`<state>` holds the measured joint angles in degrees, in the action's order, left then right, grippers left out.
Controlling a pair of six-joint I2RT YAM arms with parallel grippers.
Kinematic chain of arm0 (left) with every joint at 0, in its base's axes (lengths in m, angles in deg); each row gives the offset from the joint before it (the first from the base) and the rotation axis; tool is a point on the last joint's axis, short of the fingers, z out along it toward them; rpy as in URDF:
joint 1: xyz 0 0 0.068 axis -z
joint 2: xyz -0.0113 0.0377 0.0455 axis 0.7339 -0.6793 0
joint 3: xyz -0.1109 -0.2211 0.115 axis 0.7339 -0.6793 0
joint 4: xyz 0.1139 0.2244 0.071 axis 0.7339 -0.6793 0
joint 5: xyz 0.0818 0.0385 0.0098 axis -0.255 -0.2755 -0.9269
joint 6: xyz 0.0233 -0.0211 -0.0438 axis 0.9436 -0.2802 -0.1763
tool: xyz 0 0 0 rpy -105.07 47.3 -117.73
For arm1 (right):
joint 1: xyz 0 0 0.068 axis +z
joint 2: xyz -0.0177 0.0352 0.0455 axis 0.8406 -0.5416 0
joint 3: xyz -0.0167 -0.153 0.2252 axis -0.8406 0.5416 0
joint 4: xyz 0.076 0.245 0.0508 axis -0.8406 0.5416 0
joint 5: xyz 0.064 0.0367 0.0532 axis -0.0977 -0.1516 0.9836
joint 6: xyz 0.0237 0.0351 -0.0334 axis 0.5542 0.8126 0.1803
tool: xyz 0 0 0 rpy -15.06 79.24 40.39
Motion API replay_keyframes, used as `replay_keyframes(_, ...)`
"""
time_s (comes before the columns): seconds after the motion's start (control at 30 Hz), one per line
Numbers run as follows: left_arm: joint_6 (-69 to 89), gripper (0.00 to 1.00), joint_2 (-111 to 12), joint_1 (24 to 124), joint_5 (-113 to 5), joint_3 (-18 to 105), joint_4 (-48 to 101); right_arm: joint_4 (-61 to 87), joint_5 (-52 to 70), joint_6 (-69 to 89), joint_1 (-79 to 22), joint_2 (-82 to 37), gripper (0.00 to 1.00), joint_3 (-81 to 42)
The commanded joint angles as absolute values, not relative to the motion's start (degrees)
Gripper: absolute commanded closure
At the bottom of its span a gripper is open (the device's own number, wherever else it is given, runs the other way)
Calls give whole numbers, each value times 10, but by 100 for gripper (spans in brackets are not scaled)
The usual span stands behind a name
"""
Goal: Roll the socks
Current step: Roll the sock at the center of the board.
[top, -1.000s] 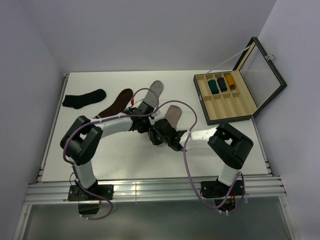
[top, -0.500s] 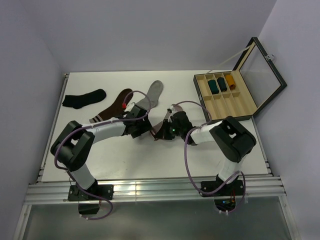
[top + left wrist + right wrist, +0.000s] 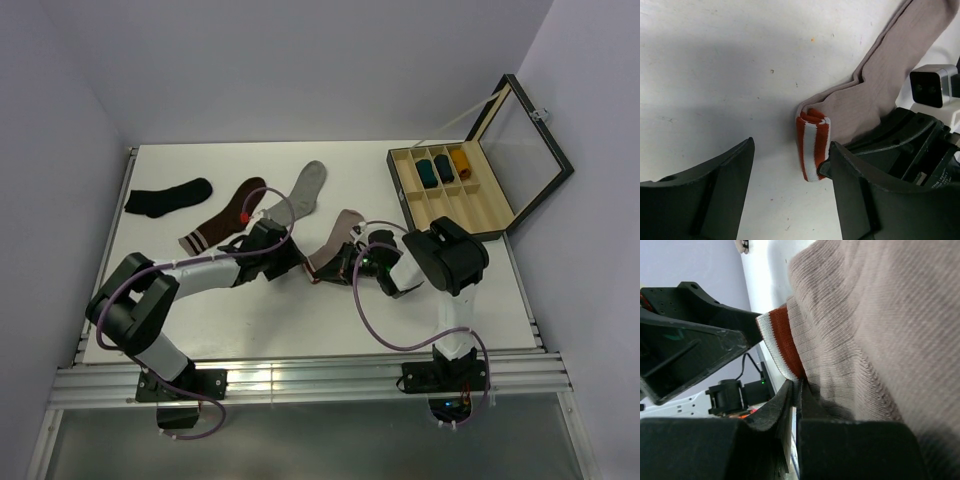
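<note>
The pink sock [image 3: 338,236] is lying at the centre of the desk [image 3: 250,315], its toe pointing toward the upper right of the top view and its red-and-white cuff [image 3: 812,145] turned over on itself once at the lower left end. The grey sock [image 3: 306,187] is lying flat just above it, apart from it and untouched. The black sock [image 3: 168,196] and brown sock [image 3: 224,216] are resting at the upper left, and the open wooden box [image 3: 452,195] is sitting at the upper right. The right gripper [image 3: 795,402] is pinching the pink sock with its jaws pressed together on the fabric just under the folded cuff. The left gripper [image 3: 790,192] is standing open, its jaws straddling the cuff without clamping it; one finger [image 3: 860,195] is lying close beside the striped band. Judgement: the rolling step is only starting, with one turn of cuff made on this sock and three rolled socks already in the box. The next move is calling for the open left gripper to close on the small roll and turn it toward the toe while the right one is letting go of the fabric. Risk: the single loose fold is likely to spring open if both let go.
</note>
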<state>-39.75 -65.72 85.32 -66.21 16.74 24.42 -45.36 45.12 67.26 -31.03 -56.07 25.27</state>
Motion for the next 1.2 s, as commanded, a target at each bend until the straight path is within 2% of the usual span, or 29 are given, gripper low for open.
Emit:
replay_keyframes(0.0, -393, 34, -654, 852, -643, 161, 303, -422, 468, 673, -316, -568, 95, 251)
replay_keyframes(0.2, -394, 38, -670, 853, -625, 156, 328, -341, 461, 635, -317, -559, 95, 224)
replay_keyframes(0.73, -397, 48, -702, 853, -625, 148, 332, -320, 458, 639, -322, -561, 95, 224)
replay_keyframes(1.0, -390, 64, -735, 852, -625, 165, 333, -308, 456, 637, -330, -560, 92, 223)
replay_keyframes(1.1, -388, 73, -755, 853, -625, 185, 314, -263, 437, 607, -330, -538, 89, 218)
replay_keyframes(1.17, -386, 78, -760, 854, -625, 193, 299, -220, 421, 578, -330, -520, 80, 213)
